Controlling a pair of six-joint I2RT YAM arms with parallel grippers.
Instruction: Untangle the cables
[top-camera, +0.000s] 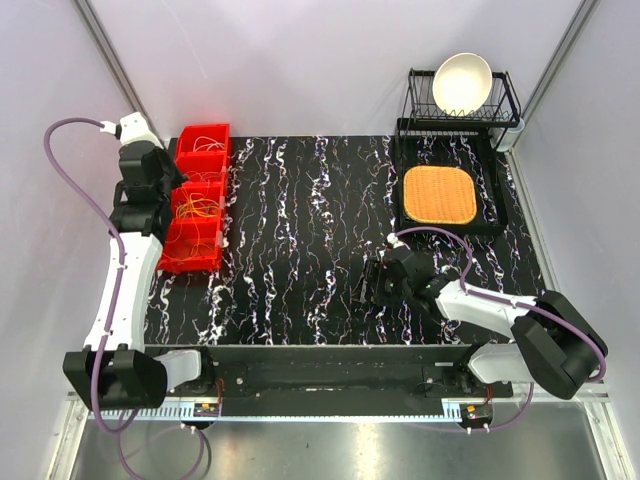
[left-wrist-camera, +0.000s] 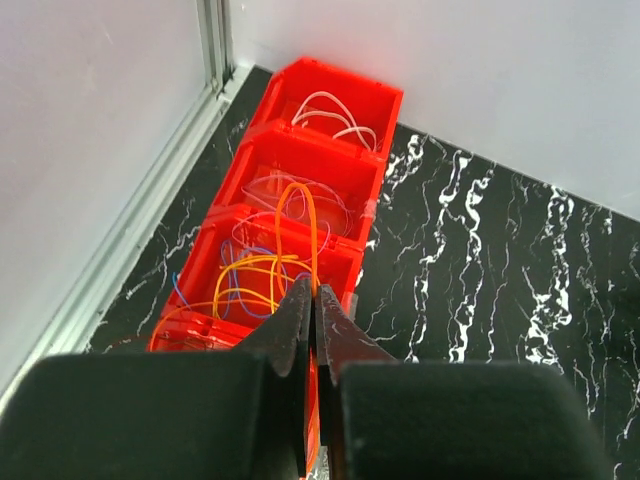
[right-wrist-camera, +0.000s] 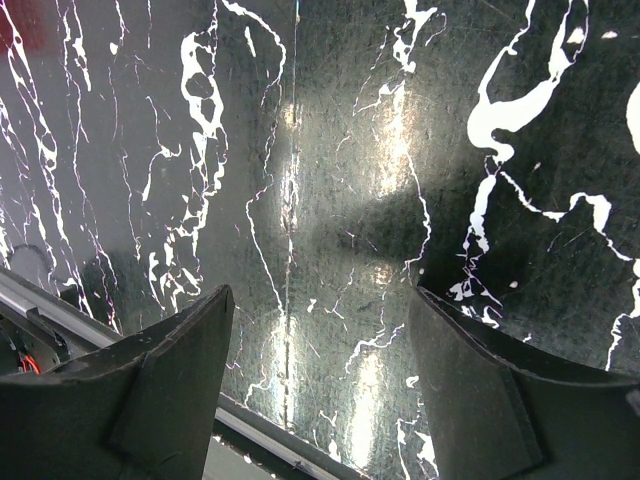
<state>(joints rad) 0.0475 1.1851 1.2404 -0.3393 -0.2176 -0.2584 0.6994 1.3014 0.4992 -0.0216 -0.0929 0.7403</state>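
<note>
Orange thin wire loop (left-wrist-camera: 298, 200) is arching straight fwd from L fingers (left-wrist-camera: 293, 322) pinching it, above red plastic bin (left-wrist-camera: 340, 262); R fingers (right-wrist-camera: 170, 370) are gaping wide, empty, well apart.

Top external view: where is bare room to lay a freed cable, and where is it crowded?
Free: the marbled table between the red bins and the open right gripper. Crowded: the bins, full of cables, left gripper pinching one; orange mat far right.
</note>
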